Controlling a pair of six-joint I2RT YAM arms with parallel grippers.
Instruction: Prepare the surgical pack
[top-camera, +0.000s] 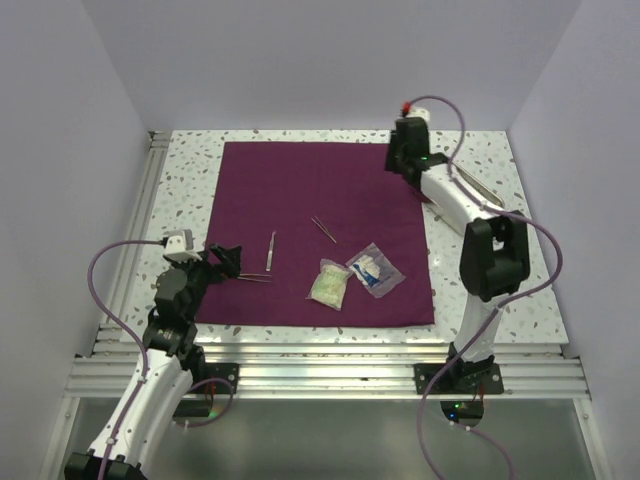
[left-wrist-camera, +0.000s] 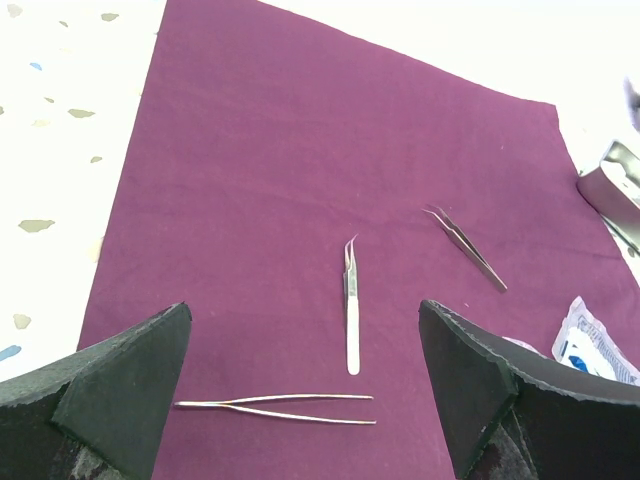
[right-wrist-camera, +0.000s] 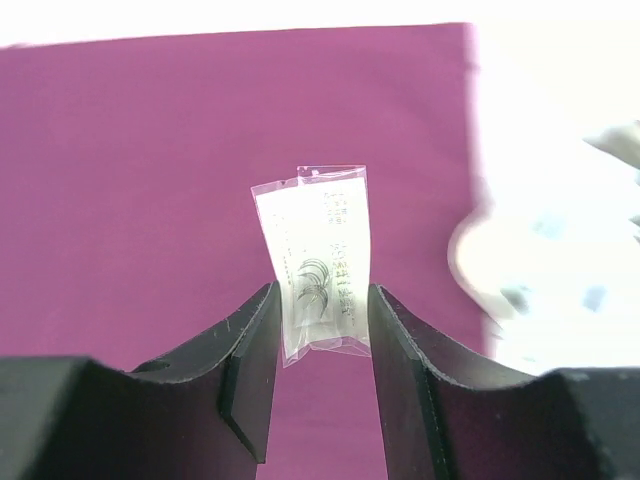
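The surgical pack (top-camera: 300, 200) lies spread as a big plum square sheet, also seen in the wrist views (left-wrist-camera: 300, 150) (right-wrist-camera: 150, 150). My right gripper (top-camera: 405, 165) hovers over its far right corner. In the right wrist view that gripper (right-wrist-camera: 322, 300) has both jaws pressed against the sides of a small clear needle packet (right-wrist-camera: 320, 250). My left gripper (top-camera: 225, 262) stands wide open at the cloth's near left edge. Thin open forceps (left-wrist-camera: 275, 405) lie between its spread jaws (left-wrist-camera: 305, 330), untouched.
On the cloth lie white-handled tweezers (top-camera: 271, 250), dark pointed tweezers (top-camera: 323, 229), a gauze bag (top-camera: 328, 282) and a blue-and-white packet (top-camera: 375, 270). A metal tray (left-wrist-camera: 610, 185) sits on the speckled table (top-camera: 180, 180) just past the cloth's right edge.
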